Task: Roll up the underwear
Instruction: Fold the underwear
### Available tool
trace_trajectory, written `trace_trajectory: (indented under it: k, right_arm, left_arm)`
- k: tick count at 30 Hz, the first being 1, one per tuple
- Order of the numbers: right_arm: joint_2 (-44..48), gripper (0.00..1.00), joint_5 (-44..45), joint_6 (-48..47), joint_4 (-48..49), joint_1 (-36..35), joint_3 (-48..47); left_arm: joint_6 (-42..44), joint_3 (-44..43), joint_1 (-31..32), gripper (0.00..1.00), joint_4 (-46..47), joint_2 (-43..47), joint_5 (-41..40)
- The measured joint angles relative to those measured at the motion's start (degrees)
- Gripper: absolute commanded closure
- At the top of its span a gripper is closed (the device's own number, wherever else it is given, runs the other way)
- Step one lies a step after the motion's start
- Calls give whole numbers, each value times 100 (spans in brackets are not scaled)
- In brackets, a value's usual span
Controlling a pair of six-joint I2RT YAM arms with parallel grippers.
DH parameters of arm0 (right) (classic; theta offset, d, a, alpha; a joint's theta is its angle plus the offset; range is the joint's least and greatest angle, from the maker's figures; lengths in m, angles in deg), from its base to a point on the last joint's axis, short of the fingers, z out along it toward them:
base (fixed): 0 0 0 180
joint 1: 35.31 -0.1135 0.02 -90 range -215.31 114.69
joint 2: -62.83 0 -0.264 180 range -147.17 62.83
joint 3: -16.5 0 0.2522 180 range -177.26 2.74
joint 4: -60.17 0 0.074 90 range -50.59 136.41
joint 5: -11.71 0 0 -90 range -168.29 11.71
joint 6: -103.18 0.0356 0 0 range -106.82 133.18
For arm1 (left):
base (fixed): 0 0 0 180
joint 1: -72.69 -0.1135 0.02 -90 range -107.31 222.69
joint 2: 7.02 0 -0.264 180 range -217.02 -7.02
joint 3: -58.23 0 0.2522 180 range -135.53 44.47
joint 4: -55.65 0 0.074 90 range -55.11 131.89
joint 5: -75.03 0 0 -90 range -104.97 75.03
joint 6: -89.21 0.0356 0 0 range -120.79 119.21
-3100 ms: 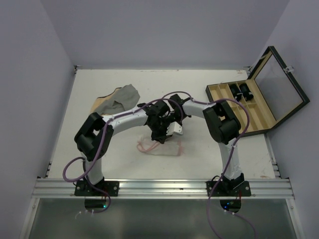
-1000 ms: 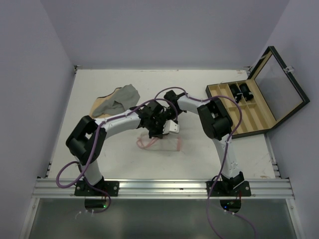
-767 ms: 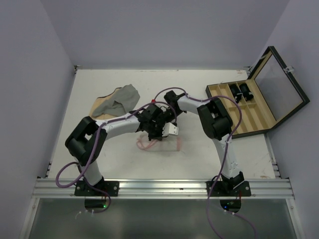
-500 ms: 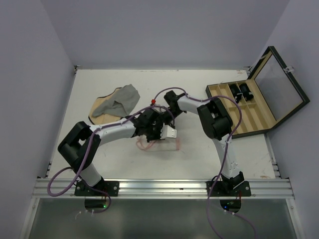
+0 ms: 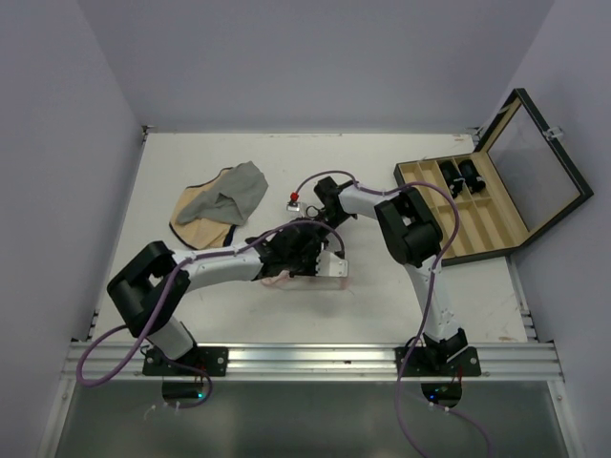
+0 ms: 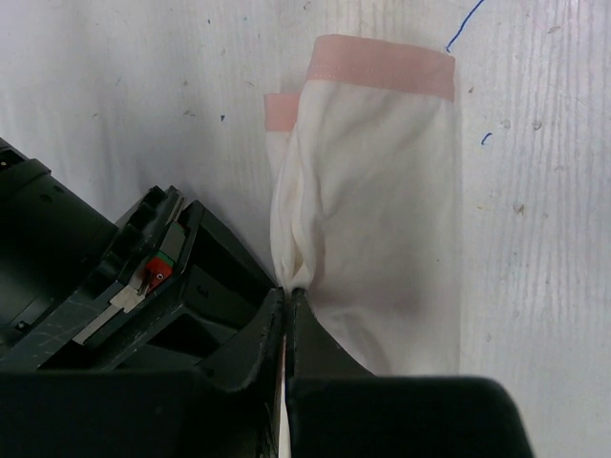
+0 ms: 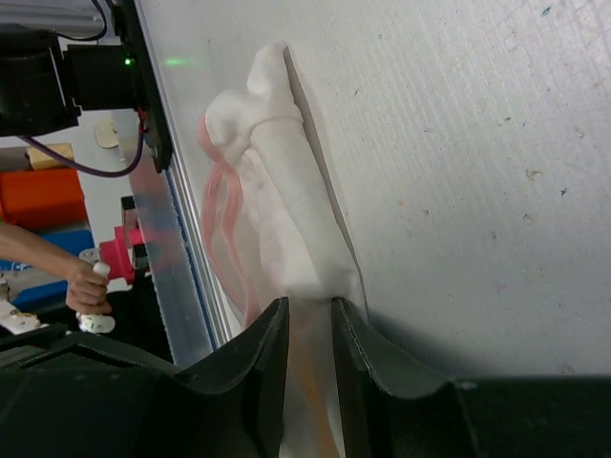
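Note:
The underwear [image 5: 325, 274], white with pink-red trim, lies bunched on the table between both grippers. My left gripper [image 5: 286, 260] is shut on a pinched fold at the garment's edge. In the left wrist view that gripper [image 6: 290, 289] holds the fold, and the underwear [image 6: 382, 210] stretches away flat, its pink band at the far end. My right gripper [image 5: 329, 250] is part open on the other side. In the right wrist view that gripper [image 7: 308, 307] has the rolled white fabric [image 7: 286, 219] between its fingers, with pink trim hanging on the left.
A grey cloth [image 5: 243, 186] lies on a tan cloth [image 5: 196, 215] at the back left. An open wooden case [image 5: 477, 200] with dark items stands at the right, lid up. A metal rail [image 5: 315, 358] runs along the near edge.
The left arm has turned its gripper and moved it slightly toward the back with the fabric. The right gripper has followed slightly. The underwear is more bunched under the grippers.

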Motion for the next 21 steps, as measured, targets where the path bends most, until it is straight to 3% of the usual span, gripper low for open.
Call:
trace_trajectory:
  k: [9, 21]
  right_arm:
    - [-35, 69, -15, -2, 0, 0, -28]
    - [-87, 69, -13, 2, 13, -7, -170]
  left_arm:
    - [2, 579, 210, 100, 890, 31, -577]
    - [2, 1001, 278, 100, 1421, 168, -1025]
